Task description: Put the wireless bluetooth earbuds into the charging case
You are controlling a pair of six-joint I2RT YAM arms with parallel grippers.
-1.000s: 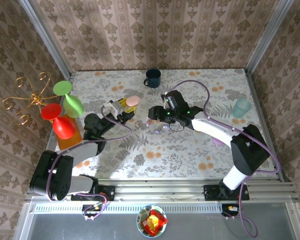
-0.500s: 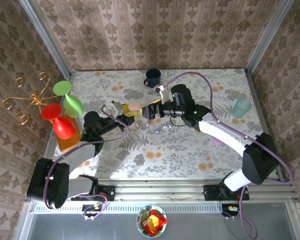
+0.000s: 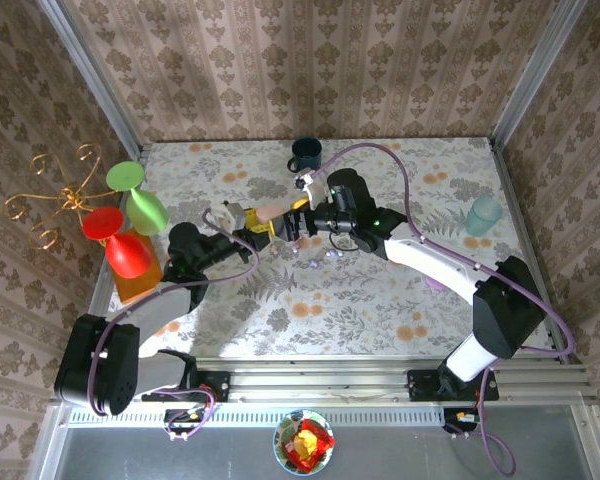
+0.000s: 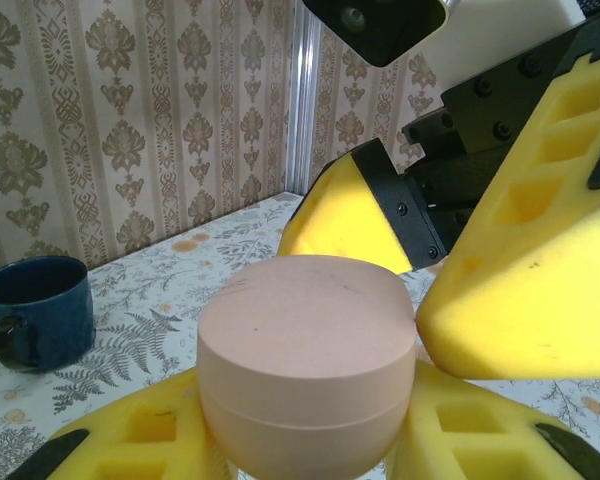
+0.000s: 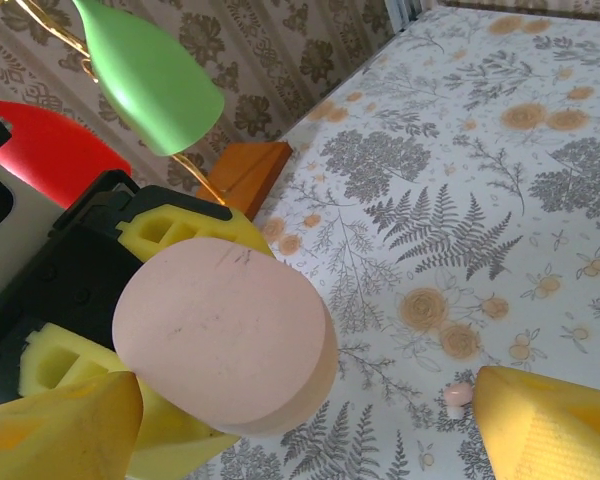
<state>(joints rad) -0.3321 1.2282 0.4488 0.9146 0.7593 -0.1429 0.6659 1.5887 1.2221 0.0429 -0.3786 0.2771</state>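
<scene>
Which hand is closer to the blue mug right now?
Right. The right hand is just on the near side of the blue mug; the left hand, gripping the pink case, is farther left.

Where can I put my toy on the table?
Free: the near strip between the arms, and the far side between blue mug and teal cup. Crowded: the middle, where left gripper and right gripper meet at the pink case, by the earbuds.
</scene>
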